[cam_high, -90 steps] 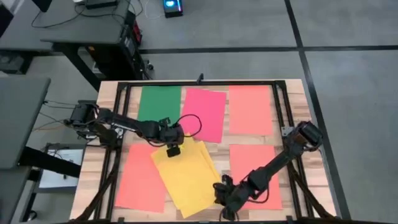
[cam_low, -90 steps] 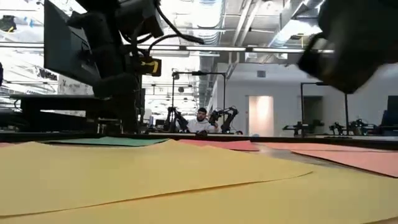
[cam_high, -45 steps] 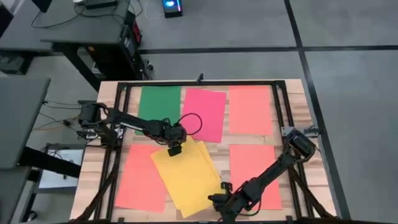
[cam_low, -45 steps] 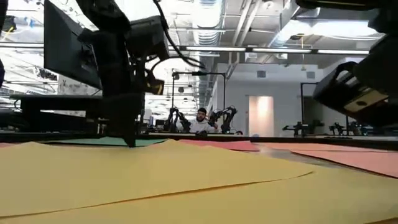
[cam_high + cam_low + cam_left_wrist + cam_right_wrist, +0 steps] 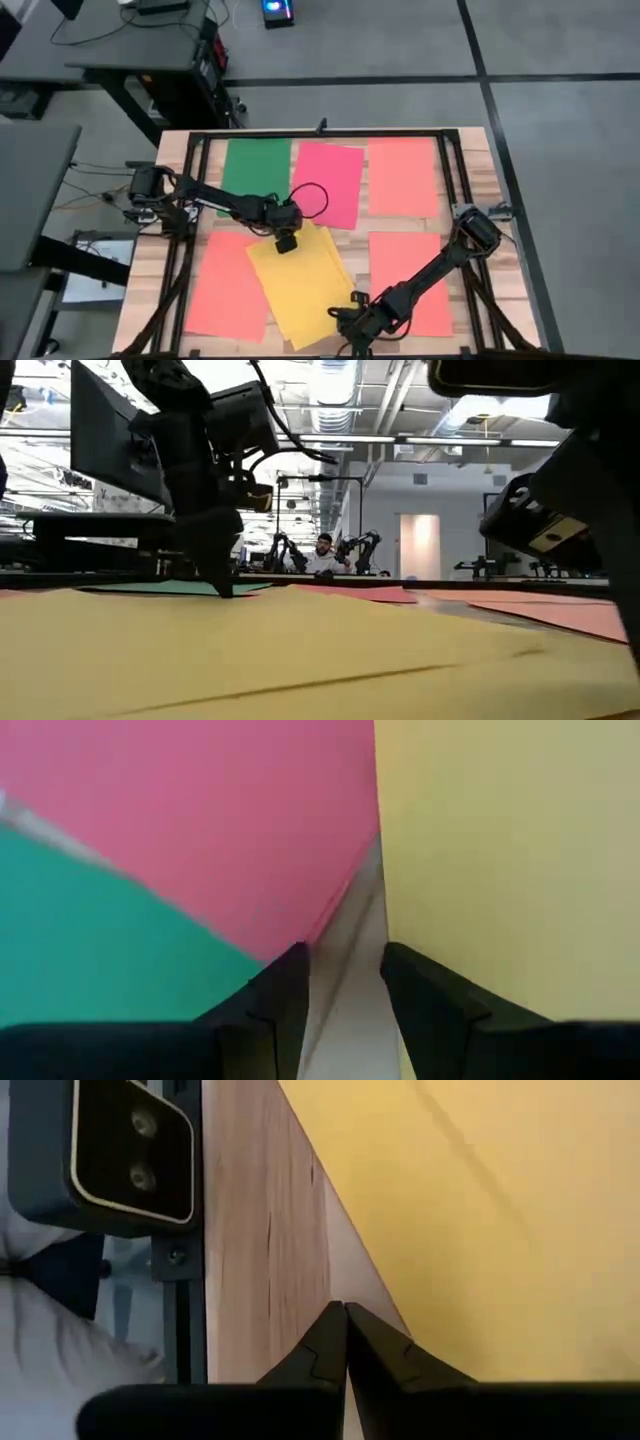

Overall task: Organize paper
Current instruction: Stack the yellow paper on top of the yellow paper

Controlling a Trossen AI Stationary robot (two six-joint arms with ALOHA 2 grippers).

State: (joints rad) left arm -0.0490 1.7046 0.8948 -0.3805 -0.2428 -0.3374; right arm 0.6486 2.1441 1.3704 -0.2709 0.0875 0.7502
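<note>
Several sheets of paper lie flat on the table: green point(image 5: 255, 165), pink-red point(image 5: 328, 180), orange point(image 5: 403, 175) at the far side, orange point(image 5: 405, 270) and orange point(image 5: 228, 285) nearer, and skewed yellow sheets point(image 5: 300, 285) in the middle. My left gripper point(image 5: 286, 243) stands open at the yellow sheets' far corner. Its fingers straddle a strip of bare table point(image 5: 345, 970) between the pink-red sheet point(image 5: 200, 830) and the yellow paper point(image 5: 510, 850). My right gripper point(image 5: 345, 322) is shut, low at the yellow paper's near right edge point(image 5: 400, 1295). My left gripper points down at the table beside the yellow paper's far edge point(image 5: 225, 592); I cannot tell whether a fingertip touches the paper. My right gripper's shut tips point(image 5: 345, 1312) lie at the yellow sheet's edge, level with the table; whether they touch it I cannot tell.
A black metal frame point(image 5: 320, 133) runs around the wooden table top. A camera housing point(image 5: 130, 1150) sits at the near edge close to my right gripper. Beyond the table are desks, other robot arms and a seated person point(image 5: 323, 555).
My right gripper has moved toward the table's left edge along the near side, closing on the yellow paper's edge. My left gripper has shifted a little toward the right and come down at the yellow paper's far corner.
</note>
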